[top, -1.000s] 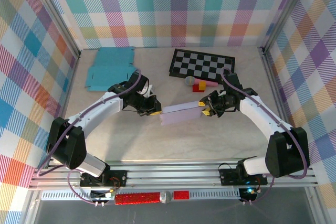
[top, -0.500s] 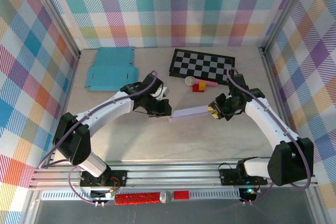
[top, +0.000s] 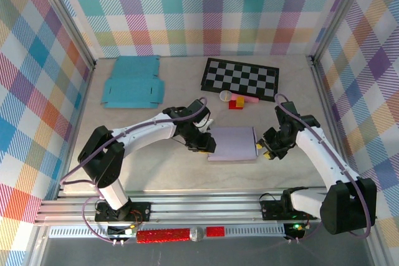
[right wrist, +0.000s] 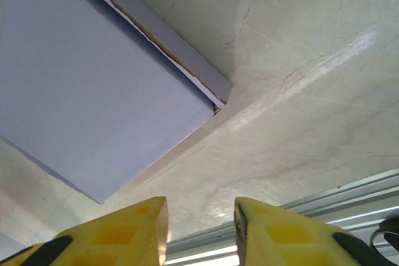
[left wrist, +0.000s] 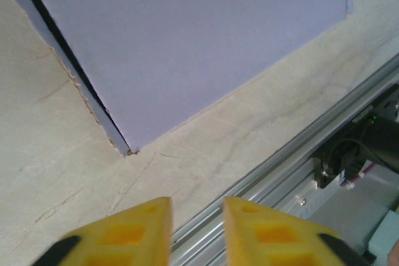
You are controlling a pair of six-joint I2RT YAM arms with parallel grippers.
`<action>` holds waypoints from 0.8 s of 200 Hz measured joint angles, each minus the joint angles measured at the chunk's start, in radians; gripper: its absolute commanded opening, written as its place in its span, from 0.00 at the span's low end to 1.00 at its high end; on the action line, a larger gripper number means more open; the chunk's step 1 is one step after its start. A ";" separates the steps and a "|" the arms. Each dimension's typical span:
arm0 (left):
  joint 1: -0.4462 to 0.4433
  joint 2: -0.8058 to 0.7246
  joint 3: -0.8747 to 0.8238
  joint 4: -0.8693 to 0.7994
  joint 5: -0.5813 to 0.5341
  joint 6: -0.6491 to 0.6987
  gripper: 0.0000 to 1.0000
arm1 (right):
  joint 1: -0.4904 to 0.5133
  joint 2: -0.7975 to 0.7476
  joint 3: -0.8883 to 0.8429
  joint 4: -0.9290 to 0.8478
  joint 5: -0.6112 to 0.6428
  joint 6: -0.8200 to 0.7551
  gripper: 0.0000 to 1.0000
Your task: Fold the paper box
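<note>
As the box (top: pixel 232 144) lies flat, left hand (left wrist: pixel 197 228) and right hand (right wrist: pixel 201 228) gape

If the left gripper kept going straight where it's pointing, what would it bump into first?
Most likely the bare table just ahead of the left gripper, whose yellow fingers stand apart. The flat purple box lies right beyond; depth is hard to judge, so its near edge might come first.

You can read no text, label, brand or number anywhere here: the lavender paper box (top: pixel 232 144) shows a plain face, and the checkered board (top: pixel 240 75) at the far side carries only squares.
</note>
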 measured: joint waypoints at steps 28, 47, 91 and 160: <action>0.043 0.001 -0.005 0.023 -0.002 -0.072 0.44 | 0.000 0.022 0.000 0.051 -0.008 -0.077 0.51; 0.097 0.027 -0.012 0.045 0.003 -0.111 0.45 | 0.000 0.081 0.000 0.085 -0.016 -0.137 0.53; 0.129 0.152 -0.010 0.098 0.014 -0.161 0.41 | 0.000 0.121 0.018 0.113 -0.033 -0.223 0.54; 0.090 0.196 -0.005 0.200 0.047 -0.254 0.29 | 0.000 0.144 0.121 0.093 -0.033 -0.261 0.53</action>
